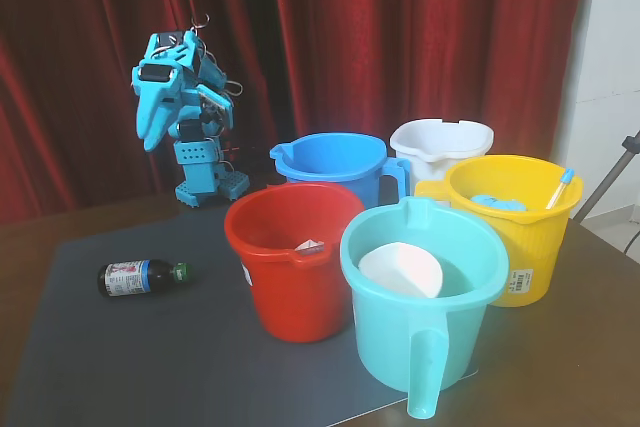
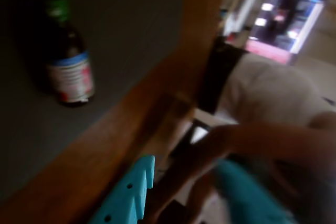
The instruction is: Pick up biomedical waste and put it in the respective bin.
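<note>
I see the bottle (image 1: 143,278) lying on the surface (image 1: 150,347), well below and apart from the raised jaws, which are slightly open, though whether they are moving I cannot tell.

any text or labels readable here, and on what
No text can be read.
Medicine bottle label: print too small in the fixed view, blurred in the wrist view.
Yellow bucket sticker: too small to read.
Red bucket: white slip inside, nothing legible.
</note>
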`<state>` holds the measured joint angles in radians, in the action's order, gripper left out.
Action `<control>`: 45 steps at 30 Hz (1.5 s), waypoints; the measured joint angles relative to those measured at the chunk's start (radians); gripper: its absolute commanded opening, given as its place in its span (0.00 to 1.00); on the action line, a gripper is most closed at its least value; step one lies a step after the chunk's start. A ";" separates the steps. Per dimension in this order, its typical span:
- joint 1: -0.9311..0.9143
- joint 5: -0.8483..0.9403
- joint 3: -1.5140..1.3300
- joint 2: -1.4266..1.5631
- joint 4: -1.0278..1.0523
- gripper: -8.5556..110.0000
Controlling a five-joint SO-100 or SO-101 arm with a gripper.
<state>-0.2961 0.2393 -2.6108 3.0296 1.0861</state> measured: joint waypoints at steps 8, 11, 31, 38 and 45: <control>-0.008 0.003 0.121 -0.399 -0.044 0.44; -0.008 0.003 0.227 -0.574 -0.057 0.44; -0.008 -0.839 0.606 -1.164 -0.064 0.43; -0.008 -1.315 0.607 -1.184 -0.063 0.44; -0.006 -1.786 0.607 -1.187 -0.025 0.44</control>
<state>-0.3022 -1.5463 -2.0034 1.8423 1.0615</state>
